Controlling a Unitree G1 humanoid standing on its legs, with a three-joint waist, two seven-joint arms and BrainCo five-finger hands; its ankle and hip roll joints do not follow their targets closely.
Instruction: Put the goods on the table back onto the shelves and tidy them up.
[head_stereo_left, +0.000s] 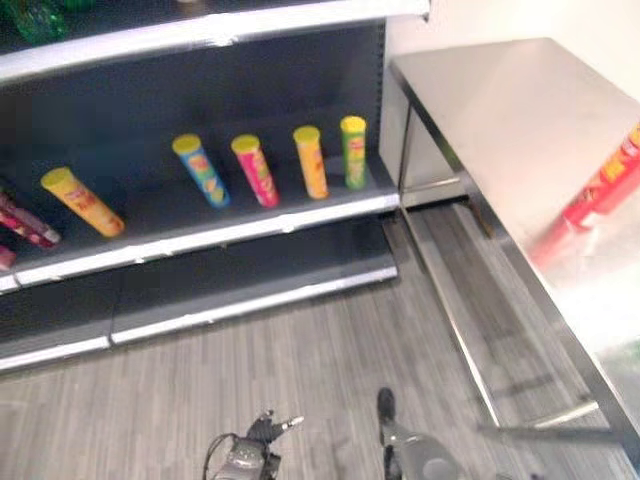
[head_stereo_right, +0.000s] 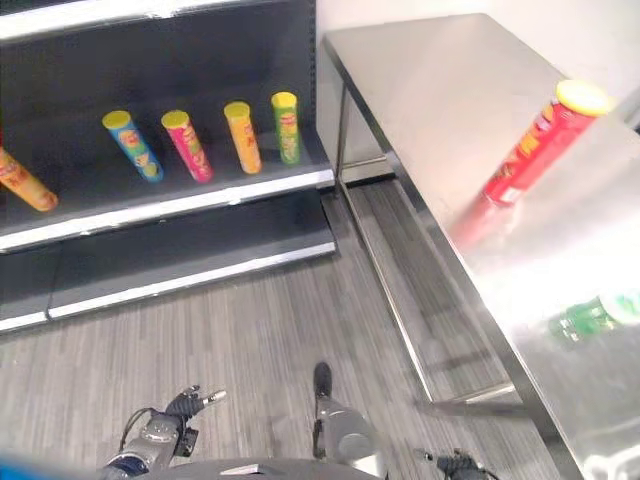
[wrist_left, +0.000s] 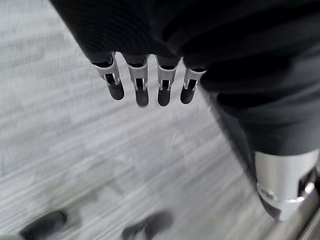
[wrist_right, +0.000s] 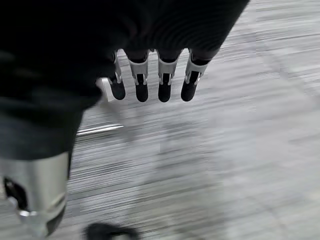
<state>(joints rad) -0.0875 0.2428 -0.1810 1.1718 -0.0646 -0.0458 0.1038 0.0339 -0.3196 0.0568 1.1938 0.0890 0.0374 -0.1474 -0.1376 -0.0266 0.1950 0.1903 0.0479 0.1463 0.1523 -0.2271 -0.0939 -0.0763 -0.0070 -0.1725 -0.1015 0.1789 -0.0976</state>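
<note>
On the table: red can (head_stereo_right: 535, 145) stands upright on the steel table (head_stereo_right: 440, 90), yellow lid up, free of both hands.
Beside the red can: green bottle (head_stereo_right: 590, 317) lies nearer the robot on the same table top, well apart from the can.
Shelf: four cans, blue can (head_stereo_left: 201, 170), pink can (head_stereo_left: 255, 170), orange can (head_stereo_left: 311, 161) and green can (head_stereo_left: 353, 152), stand in a row on the dark shelf (head_stereo_left: 250, 225), left of the table; another orange can (head_stereo_left: 82, 201) stands further left, apart from the row.
Left hand (wrist_left: 145, 82): hangs over the floor, fingers straight and relaxed, holding nothing.
Right hand (wrist_right: 152, 80): also low over the floor, fingers straight and side by side, empty.
Step in hand: judged as the approach, with nothing picked up yet and goods left on the table.
Next move: probably turn toward the table, raise the right hand to the red can, close round its body, then carry it to the open shelf space by the row.
</note>
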